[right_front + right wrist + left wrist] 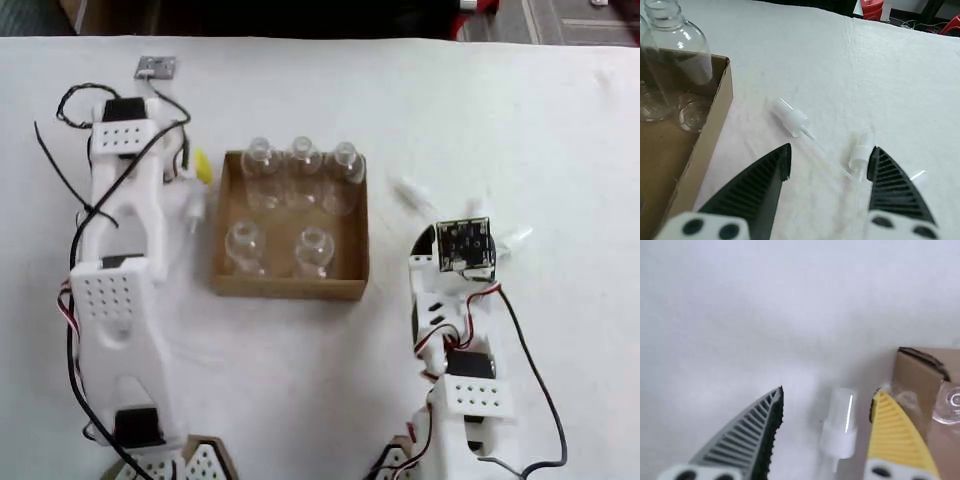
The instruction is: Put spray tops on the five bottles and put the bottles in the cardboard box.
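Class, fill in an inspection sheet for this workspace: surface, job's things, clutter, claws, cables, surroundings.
Surface: white cloth, slightly wrinkled.
Job's things: five bottles, uncapped, upright in the box; loose tops on the cloth by the right claw; one top on the box's other side.
Clutter: small grey plate near the far edge.
Claws: left claw open above that top; right claw open above the loose tops.
Cables: black cables trail beside both arms.
Surroundings: red items beyond the table.
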